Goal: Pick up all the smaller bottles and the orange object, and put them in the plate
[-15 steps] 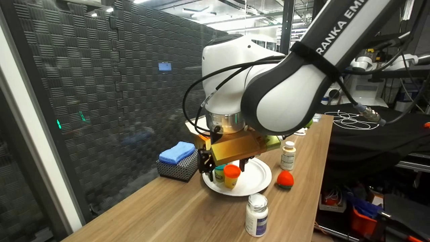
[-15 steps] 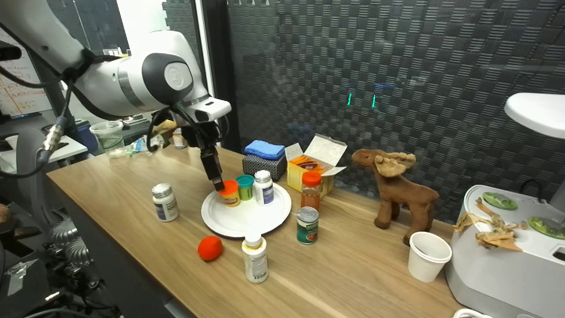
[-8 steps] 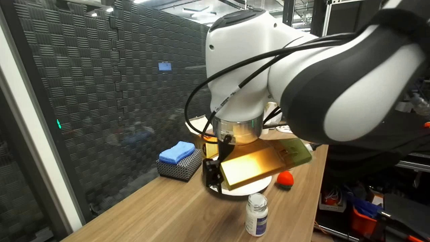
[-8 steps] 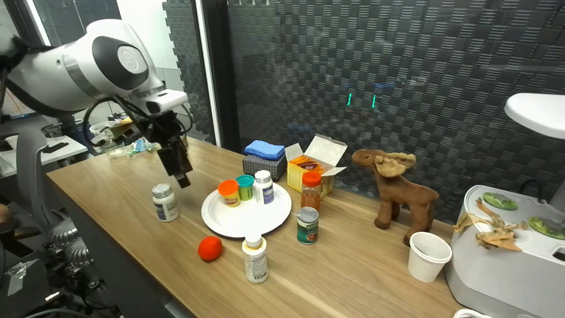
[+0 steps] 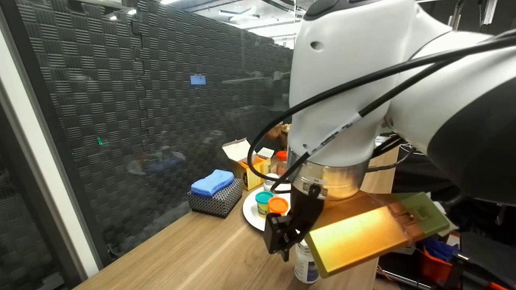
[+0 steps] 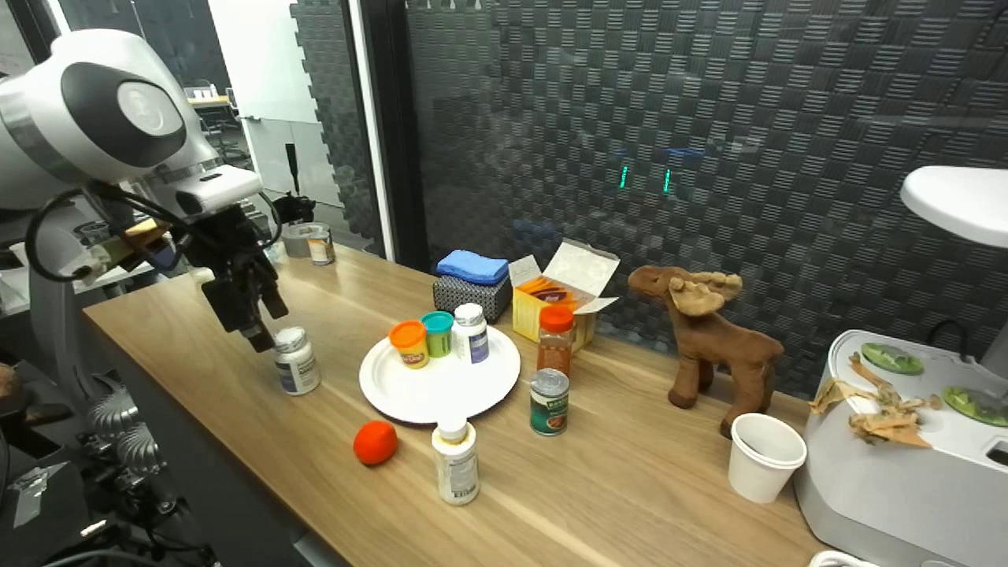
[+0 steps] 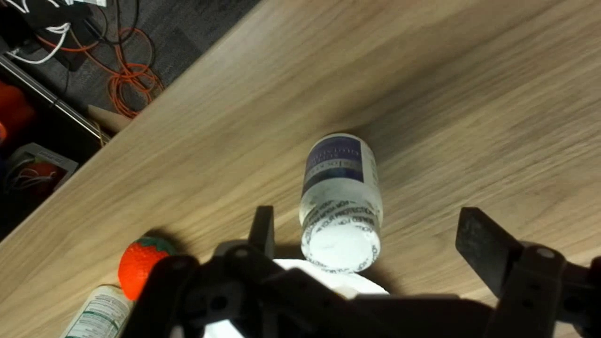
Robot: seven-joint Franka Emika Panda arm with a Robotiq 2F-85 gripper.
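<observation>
Claw [image 7: 365, 230] moved from over plate [image 6: 433, 394] to near purple-labelled white bottle [image 7: 339, 188].

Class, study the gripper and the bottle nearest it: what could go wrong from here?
The open gripper may tip the upright bottle, which appears off-centre between the fingers in the wrist view.
Set on the plate, it might bump the tubs grouped there.
The rounded orange object could roll if brushed.
</observation>
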